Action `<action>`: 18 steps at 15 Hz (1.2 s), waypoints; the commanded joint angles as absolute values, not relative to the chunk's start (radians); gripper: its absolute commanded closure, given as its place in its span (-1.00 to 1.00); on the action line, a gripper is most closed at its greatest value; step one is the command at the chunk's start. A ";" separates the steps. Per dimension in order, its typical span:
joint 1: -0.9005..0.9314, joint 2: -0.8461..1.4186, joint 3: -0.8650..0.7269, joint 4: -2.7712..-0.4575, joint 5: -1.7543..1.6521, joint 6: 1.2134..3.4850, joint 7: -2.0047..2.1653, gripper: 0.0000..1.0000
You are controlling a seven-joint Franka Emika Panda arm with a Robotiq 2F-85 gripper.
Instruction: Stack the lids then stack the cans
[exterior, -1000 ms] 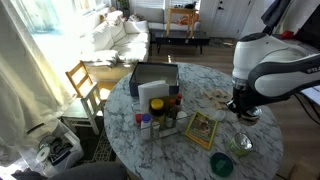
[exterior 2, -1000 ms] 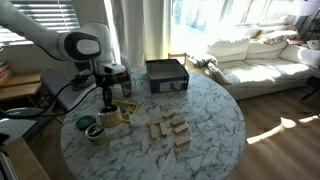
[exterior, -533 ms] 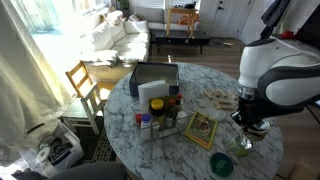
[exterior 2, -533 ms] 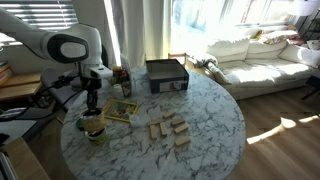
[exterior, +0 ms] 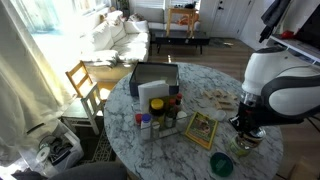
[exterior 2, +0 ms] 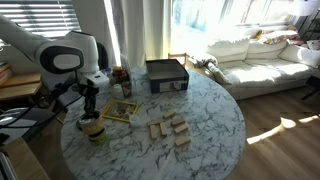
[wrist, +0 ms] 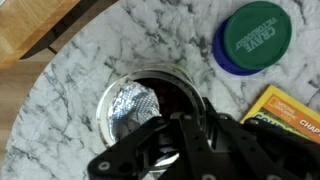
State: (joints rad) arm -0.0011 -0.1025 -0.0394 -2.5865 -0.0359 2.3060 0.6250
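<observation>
Our gripper (wrist: 180,138) holds one tin can low over the other, beside the green lid (wrist: 258,30) resting on the blue lid (wrist: 222,52). Its jaws are closed on the held can. If we descend off-centre, the held can may strike the lower can's rim and tip it.

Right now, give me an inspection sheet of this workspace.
Surface: round marble table, no spills seen.
Job's things: green lid sits on blue lid; one can in the gripper; second can under it.
Clutter: card, bottles, black box, wooden blocks.
Gripper: right over the second can; jaws closed on the first.
Cables: nothing seen on the table.
Surroundings: chair, sofa.
</observation>
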 commanded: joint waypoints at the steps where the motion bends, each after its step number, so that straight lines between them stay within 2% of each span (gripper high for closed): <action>1: -0.020 -0.145 -0.032 -2.648 0.025 2.379 0.574 0.95; 7: -0.039 -0.127 -0.041 -2.670 0.046 2.459 0.539 0.95; 18: -0.054 -0.115 -0.035 -2.668 0.075 2.422 0.492 0.95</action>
